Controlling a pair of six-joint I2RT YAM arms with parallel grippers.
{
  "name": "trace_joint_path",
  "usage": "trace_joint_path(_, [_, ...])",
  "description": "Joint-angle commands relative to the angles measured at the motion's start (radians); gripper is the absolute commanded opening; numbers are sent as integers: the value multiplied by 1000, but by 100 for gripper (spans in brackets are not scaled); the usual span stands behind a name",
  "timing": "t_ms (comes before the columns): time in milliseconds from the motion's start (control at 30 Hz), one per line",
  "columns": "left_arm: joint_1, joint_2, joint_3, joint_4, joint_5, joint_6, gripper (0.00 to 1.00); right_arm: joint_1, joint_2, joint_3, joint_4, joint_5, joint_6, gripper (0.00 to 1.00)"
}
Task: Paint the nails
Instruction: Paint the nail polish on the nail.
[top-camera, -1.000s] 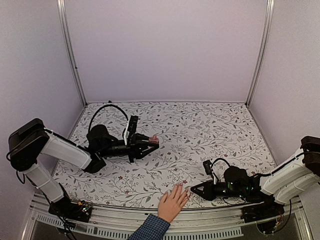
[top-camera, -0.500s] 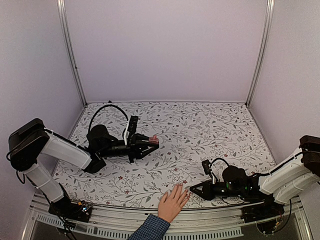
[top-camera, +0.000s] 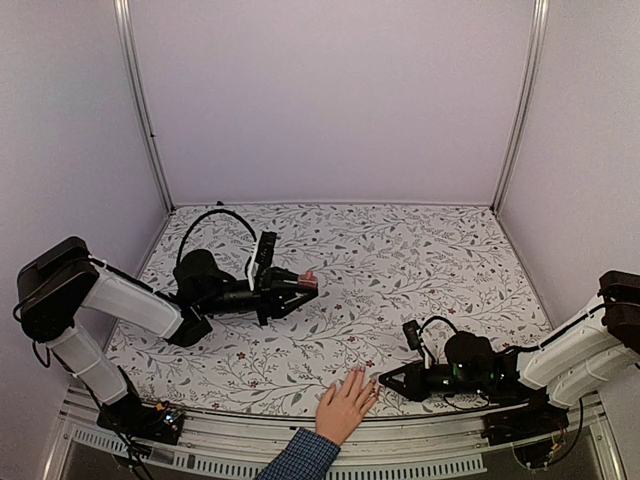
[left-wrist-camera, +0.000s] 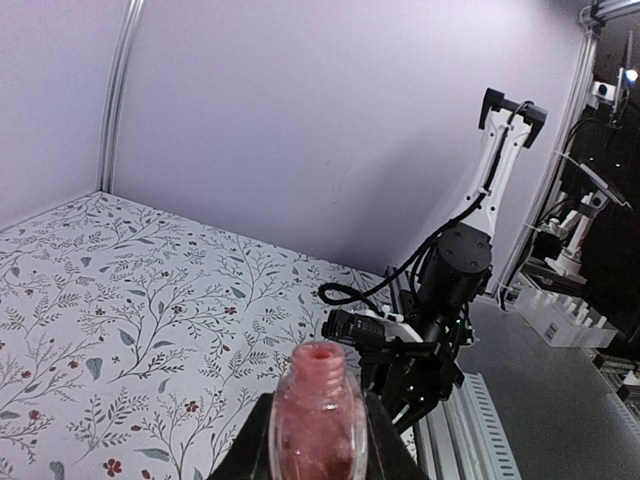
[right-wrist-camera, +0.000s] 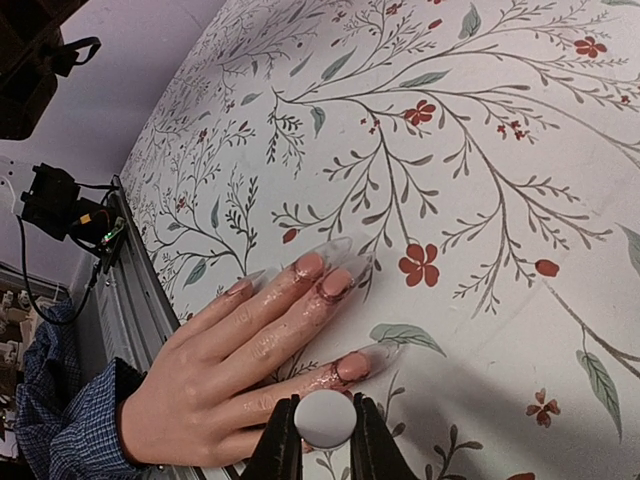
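**ENTRY: NAIL PAINTING, LATE STAGE. FOUR NAILS SHOW COLOUR, BRUSH CAP BESIDE THE NEAREST**

**Right fingers** (right-wrist-camera: 283, 440): Closed to a narrow gap on a round white brush cap (right-wrist-camera: 323, 418), seen end-on. The brush under the cap is hidden, so I cannot tell whether it touches anything.

**Nails** (right-wrist-camera: 350, 367): The nearest nail lies just beyond the cap, close beside the right fingertips. Three more fan out farther along the table, two side by side and one off towards the table's near edge. All four carry pink at the base. The long, clear tips past the pink look uncoated, and colour is smeared on the skin around them. A fifth nail is not to be made out.

**Hand** (right-wrist-camera: 220, 370): Flat and palm down on the floral table (right-wrist-camera: 520, 340) at its near edge, with a blue checked sleeve (right-wrist-camera: 60, 440) at the wrist.

**Left fingers** (left-wrist-camera: 250, 452): Well apart from the hand, farther back and to the left over the table. They are closed on a pink bottle (left-wrist-camera: 318, 420) with its neck uncapped.

**State of work (judged):** Mostly done, with colour on every nail in view. What seems left is the bare-looking tips, whatever the unseen fifth nail needs, and recapping the bottle.
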Motion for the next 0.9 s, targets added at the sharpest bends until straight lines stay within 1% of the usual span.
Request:
trace_joint_path(0, [18,10,5,38,9,-5,0,6,5,16,13,-22,-20,0])
trace_joint_path(700, [20,7,3,33,11,-8,0,6,9,27,-25,2,0,0])
trace_joint_path(767, [21,6,3,33,11,-9,0,7,8,27,-30,36,3,0])
trace_joint_path(867, [21,8,4,33,11,-8,0,7,7,28,-36,46,9,0])
